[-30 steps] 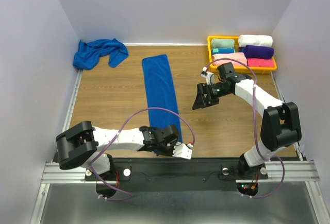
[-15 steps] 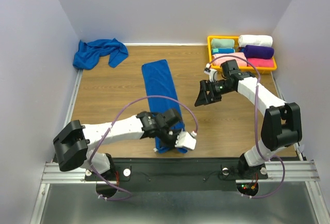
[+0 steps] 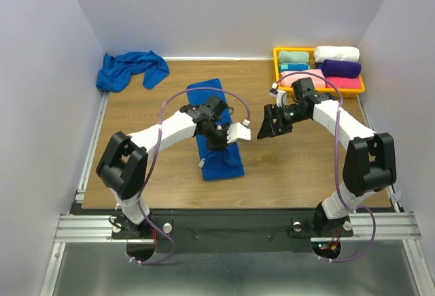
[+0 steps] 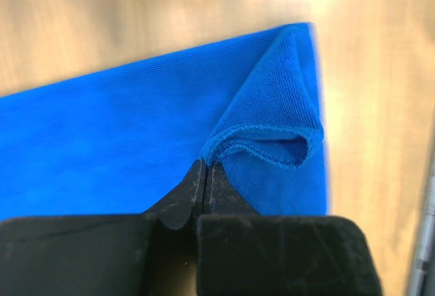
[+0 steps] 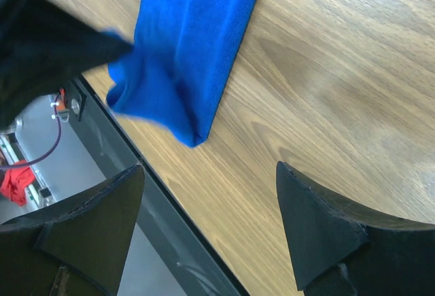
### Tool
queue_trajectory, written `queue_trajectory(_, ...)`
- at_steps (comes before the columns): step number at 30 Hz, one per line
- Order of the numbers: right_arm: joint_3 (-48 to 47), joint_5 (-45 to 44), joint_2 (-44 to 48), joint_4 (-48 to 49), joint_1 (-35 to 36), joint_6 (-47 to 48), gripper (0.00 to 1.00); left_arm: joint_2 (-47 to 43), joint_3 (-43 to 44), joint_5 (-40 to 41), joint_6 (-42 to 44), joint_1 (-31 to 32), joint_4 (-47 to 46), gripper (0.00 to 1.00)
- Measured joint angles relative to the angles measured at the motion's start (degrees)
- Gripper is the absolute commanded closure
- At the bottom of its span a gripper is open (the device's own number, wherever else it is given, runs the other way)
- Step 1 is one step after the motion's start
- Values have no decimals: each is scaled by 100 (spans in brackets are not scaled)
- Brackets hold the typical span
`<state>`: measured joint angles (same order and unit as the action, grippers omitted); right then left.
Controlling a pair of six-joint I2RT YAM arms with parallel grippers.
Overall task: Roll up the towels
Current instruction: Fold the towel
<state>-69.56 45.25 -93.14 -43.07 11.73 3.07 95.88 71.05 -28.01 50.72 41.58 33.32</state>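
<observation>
Pinching a hemmed fold of the soft, ribbed royal-blue cloth towel (image 4: 122,126) at mid-frame on the wood-grain table (image 3: 292,167), the left gripper (image 4: 204,177) is clamped tight, the right gripper (image 5: 209,167) gapes empty right of it, and the second blue towel (image 3: 129,68) lies crumpled upper left.

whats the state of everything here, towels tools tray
towel, lying flat, one edge pinched up into a small fold, not rolled
second towel, crumpled in the far left corner, not rolled
left tool, shut on towel
right tool, open, empty
tray, holding rolled towels
</observation>
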Motion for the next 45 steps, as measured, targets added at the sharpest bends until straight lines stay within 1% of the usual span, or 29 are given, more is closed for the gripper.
queue_trajectory(7,0,4,0,-15,-50,48,18,778,614,57,175,-542,70,100)
queue_trajectory(12,0,22,-2,-26,-55,83,18,1036,850,116,221,-608,79,100)
queue_trajectory(20,2,50,-31,-28,-87,144,18,1193,874,179,240,-610,44,99)
queue_trajectory(23,11,61,-33,-28,-90,162,18,1250,909,203,251,-643,24,88)
queue_trajectory(24,20,68,-33,-26,-90,164,18,1263,920,212,258,-651,24,82)
queue_trajectory(26,35,72,-33,-33,-90,168,18,1298,964,216,262,-684,17,76)
queue_trajectory(28,57,79,-33,-28,-90,179,19,1309,992,214,254,-723,11,67)
queue_trajectory(29,70,81,-33,-31,-90,188,19,1309,1027,203,236,-758,24,65)
queue_trajectory(30,81,81,-33,-42,-90,197,20,1314,1086,184,203,-800,52,59)
queue_trajectory(35,87,79,-33,-42,-87,238,21,1314,1445,90,28,-1152,48,56)
queue_trajectory(38,74,76,-48,-39,-87,271,28,1285,1558,63,-50,-1351,42,56)
queue_trajectory(39,50,79,-76,-31,-87,275,33,1248,1558,61,-81,-1425,55,56)
queue_trajectory(41,-2,76,-149,-24,-61,275,39,1121,1554,33,-155,-1510,87,56)
queue_trajectory(42,-57,76,-201,-15,-39,271,43,1012,1491,-7,-192,-1537,33,56)
queue_trajectory(43,-103,79,-251,2,-22,267,45,815,1381,-59,-225,-1558,13,55)
queue_trajectory(45,-278,92,-402,26,68,256,46,236,885,-122,-282,-1541,-199,54)
